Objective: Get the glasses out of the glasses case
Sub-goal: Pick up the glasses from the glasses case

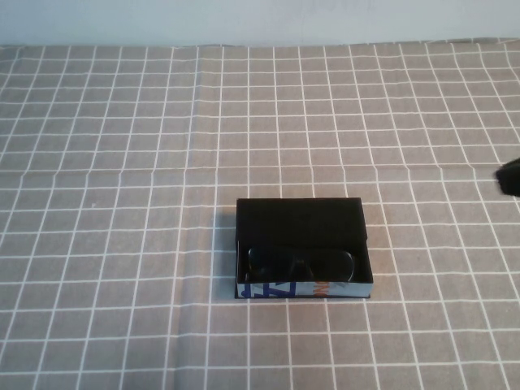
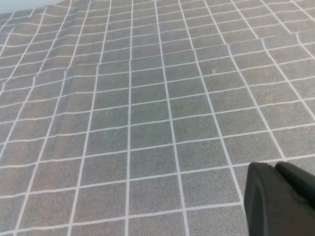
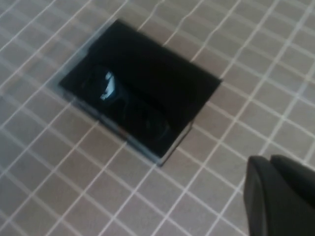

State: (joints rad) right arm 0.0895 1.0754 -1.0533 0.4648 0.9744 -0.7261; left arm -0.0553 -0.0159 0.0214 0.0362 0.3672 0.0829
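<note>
High view: the glasses case (image 1: 302, 248) lies open on the checked counter (image 1: 122, 203), just below and slightly right of frame centre, its white printed front edge toward the bottom of the frame. The glasses (image 1: 299, 264) rest inside the case, in its lower half just behind that front edge, with their long axis running left to right across the frame, parallel to the edge. They have not yet been lifted.

Right gripper (image 1: 510, 177): only a dark tip shows at the right edge of the high view, above and well to the right of the case. In the right wrist view its dark body (image 3: 280, 196) occupies the lower right corner, with the case (image 3: 142, 88) toward the upper left and a glint off one lens (image 3: 107, 88). The jaws are closed.

Left gripper (image 2: 280, 199): absent from the high view; its wrist view shows it in the lower right corner over bare counter, with no case in sight. Its jaws are also closed.

Judgement: the right arm is the nearer, and must travel toward the lower left of the high view to reach the frame.
</note>
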